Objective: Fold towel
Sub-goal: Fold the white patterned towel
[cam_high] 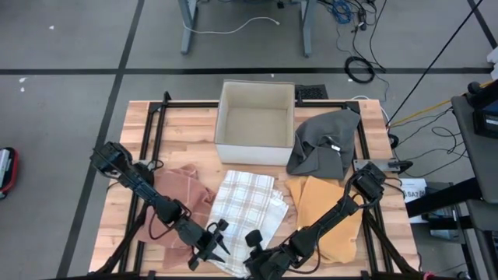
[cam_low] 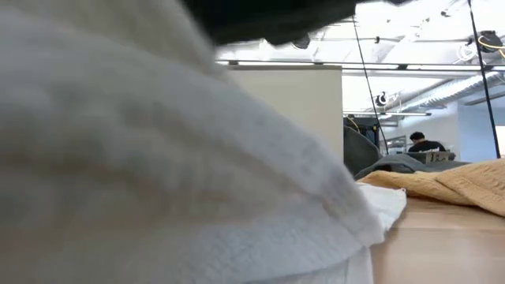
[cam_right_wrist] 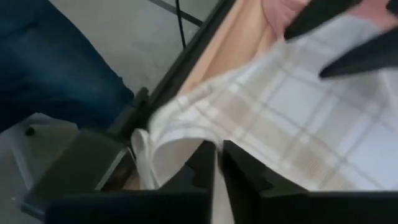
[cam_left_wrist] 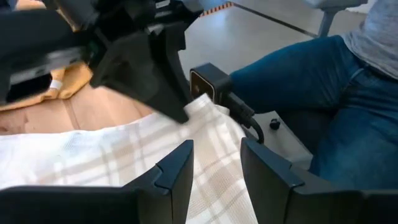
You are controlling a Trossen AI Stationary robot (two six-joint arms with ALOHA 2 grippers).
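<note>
Now plaid towel (cam_high: 245,208) lies bottom centre of high view, between pink cloth (cam_high: 184,187) and mustard cloth (cam_high: 325,208). Right gripper (cam_right_wrist: 219,163) pinches its near edge; left gripper (cam_left_wrist: 216,171) part-open over it.

The whole counter (cam_high: 148,124) is seen straight down from overhead in the high view, both arms included. The low view is set at counter height, facing level into the room, and is about half filled by the plaid towel (cam_low: 158,158) lying right against the lens. Each wrist view is taken close past its own fingers; the same towel (cam_left_wrist: 124,149) edge (cam_right_wrist: 298,124) is shared by both, and by the overhead view (cam_high: 245,206).
</note>
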